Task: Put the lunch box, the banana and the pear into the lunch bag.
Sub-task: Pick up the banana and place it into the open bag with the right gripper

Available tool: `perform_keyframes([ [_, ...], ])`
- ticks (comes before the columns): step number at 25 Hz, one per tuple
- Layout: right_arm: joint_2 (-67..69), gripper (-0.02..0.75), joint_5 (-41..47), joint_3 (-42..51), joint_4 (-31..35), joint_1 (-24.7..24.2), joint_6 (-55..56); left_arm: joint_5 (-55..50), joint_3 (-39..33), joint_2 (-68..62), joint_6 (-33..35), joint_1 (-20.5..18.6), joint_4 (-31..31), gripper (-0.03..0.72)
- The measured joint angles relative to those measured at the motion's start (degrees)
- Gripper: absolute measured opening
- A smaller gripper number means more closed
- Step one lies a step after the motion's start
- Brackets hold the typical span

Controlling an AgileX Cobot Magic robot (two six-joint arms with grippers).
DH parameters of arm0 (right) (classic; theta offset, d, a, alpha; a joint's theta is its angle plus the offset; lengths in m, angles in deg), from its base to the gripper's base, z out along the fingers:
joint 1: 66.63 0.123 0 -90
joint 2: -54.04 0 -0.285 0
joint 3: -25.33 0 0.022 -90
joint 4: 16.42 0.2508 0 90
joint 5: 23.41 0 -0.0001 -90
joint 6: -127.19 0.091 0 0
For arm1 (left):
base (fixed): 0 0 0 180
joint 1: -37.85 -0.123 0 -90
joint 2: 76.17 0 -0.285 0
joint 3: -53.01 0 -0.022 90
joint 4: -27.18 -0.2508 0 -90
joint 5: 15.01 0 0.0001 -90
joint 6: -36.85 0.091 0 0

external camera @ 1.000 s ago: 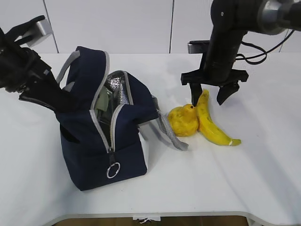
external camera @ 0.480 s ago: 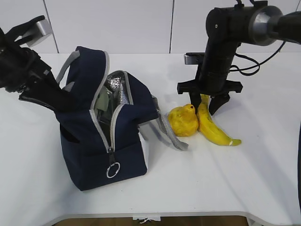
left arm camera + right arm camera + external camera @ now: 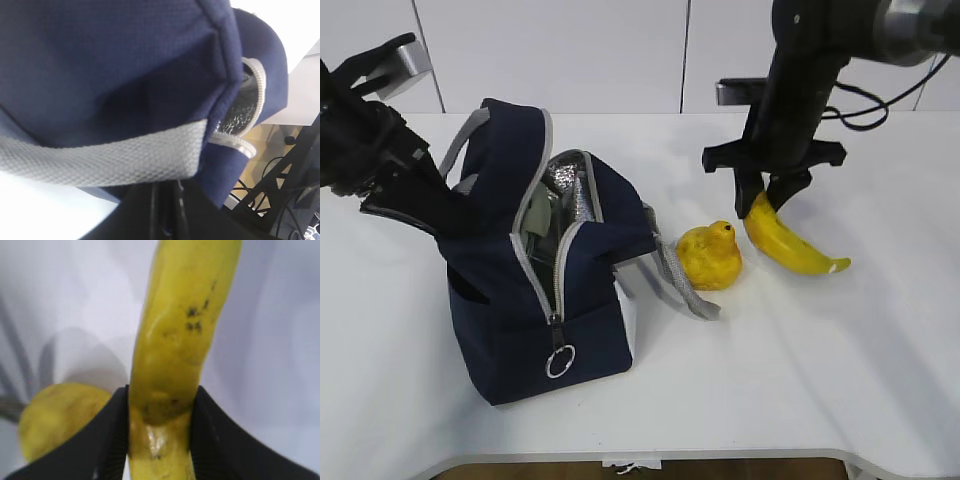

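The yellow banana has its upper end between the fingers of my right gripper, which is shut on it. It slants down to the right, apart from the pear on the table. In the right wrist view the black fingers press both sides of the banana, with the pear at lower left. The navy lunch bag stands open at the left. A pale green edge of the lunch box shows inside it. My left gripper is shut on the lunch bag's side, below the grey webbing.
A loose grey handle strap lies on the white table between the bag and the pear. The zipper's ring pull hangs at the bag's front. The table's front edge runs close below.
My right gripper closed on the banana's upper end and raised it, swinging the banana to the right, away from the pear. The left arm and the bag have not moved.
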Motion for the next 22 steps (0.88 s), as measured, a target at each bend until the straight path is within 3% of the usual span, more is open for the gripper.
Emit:
perform_keyframes([
  [5, -7.27, 0.274, 0.10, 0.00, 1.14, 0.00, -0.51, 0.00, 0.00, 0.00, 0.00, 0.00, -0.11, -0.005],
  [8, -11.85, 0.274, 0.32, 0.00, 5.12, 0.00, -1.35, 0.03, 0.00, 0.00, 0.00, 0.00, -0.11, -0.006],
  [11, -14.49, 0.274, 0.68, 0.00, 12.38, 0.00, -3.14, 0.39, 0.00, 0.00, 0.00, 0.00, -0.11, -0.006],
  [18, -14.88, 0.274, 1.17, 0.00, 36.61, 0.11, -9.57, 0.78, 0.00, 0.00, 0.00, 0.00, -0.18, -0.006],
  [22, -13.30, 0.274, 1.17, 0.00, 46.05, 0.21, -11.78, 0.78, 0.00, 0.00, 0.00, 0.00, -0.18, -0.006],
])
